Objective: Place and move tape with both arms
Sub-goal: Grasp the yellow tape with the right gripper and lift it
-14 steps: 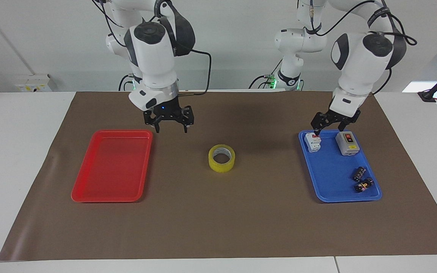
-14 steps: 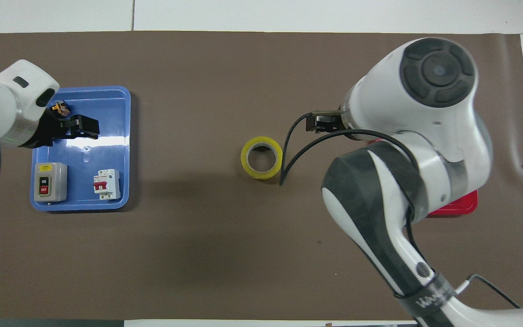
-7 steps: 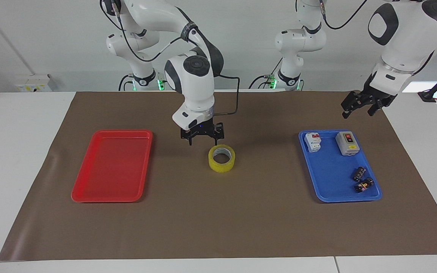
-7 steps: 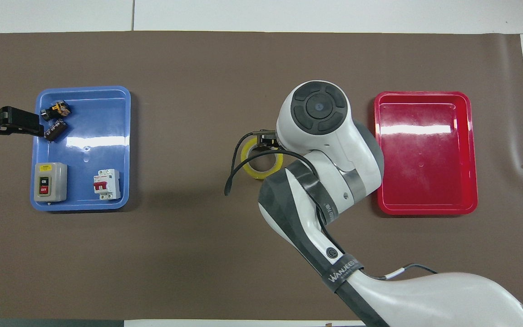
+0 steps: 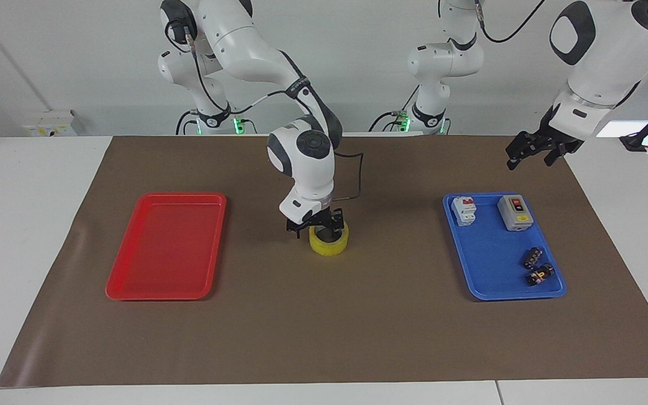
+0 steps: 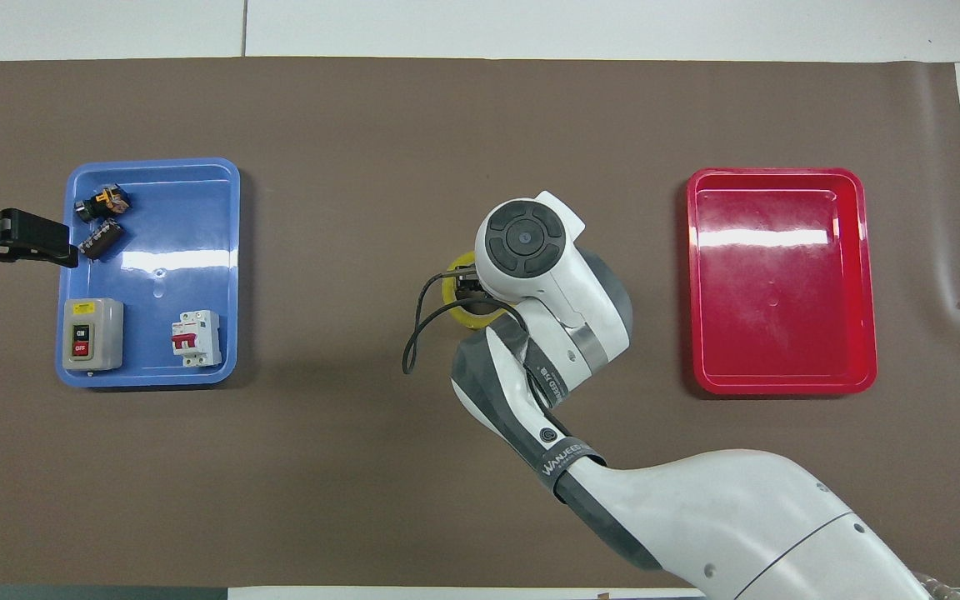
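Yellow translucent packing tape (image 5: 329, 241), a squat roll with a whitish core ring, lies flat at the middle of the facing view on the brown paper cover (image 5: 324, 337) of the worktop, between the shallow red plastic tray (image 5: 133, 281) and the shallow blue plastic tray (image 5: 487, 287). I judge it light and stiff, its smooth wound face a little slippery; the sound hold is across the ring wall, one finger inside the core and one outside.

Bent steeply down from the upper left of that view, the right arm sets its right gripper (image 5: 317, 224) at the roll's top edge. One of its fingers seems to dip into the core, but they have not closed.

Waiting raised at the upper right, the left gripper (image 5: 533, 151) hangs over the cover's edge, its fingers parted and holding nothing.
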You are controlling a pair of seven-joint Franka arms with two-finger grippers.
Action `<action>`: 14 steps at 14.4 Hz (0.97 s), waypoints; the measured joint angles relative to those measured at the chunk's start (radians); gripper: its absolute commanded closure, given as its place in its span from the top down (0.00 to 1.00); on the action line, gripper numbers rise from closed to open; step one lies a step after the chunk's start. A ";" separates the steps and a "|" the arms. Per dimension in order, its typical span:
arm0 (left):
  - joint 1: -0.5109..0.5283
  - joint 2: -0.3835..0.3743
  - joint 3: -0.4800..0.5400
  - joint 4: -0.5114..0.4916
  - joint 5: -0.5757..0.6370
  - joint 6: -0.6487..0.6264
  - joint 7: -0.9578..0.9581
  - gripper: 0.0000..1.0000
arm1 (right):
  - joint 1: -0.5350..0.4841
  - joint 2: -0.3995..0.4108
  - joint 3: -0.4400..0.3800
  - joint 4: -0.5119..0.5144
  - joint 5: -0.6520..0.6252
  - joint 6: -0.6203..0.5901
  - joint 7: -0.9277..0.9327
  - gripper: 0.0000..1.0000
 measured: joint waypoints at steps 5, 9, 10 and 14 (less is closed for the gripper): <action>0.000 0.000 -0.002 0.000 0.000 0.000 0.036 1.00 | 0.001 -0.013 -0.002 -0.085 0.000 0.097 -0.070 1.00; 0.000 -0.002 -0.002 0.000 0.000 0.000 0.040 1.00 | -0.001 -0.020 -0.004 -0.102 0.000 0.142 -0.079 0.86; 0.000 -0.003 -0.002 0.000 0.000 0.000 0.040 1.00 | -0.001 -0.020 -0.004 -0.106 0.000 0.151 -0.079 0.85; 0.001 -0.004 -0.002 0.000 0.000 0.000 0.040 1.00 | -0.004 -0.020 -0.009 -0.116 0.000 0.190 -0.079 0.73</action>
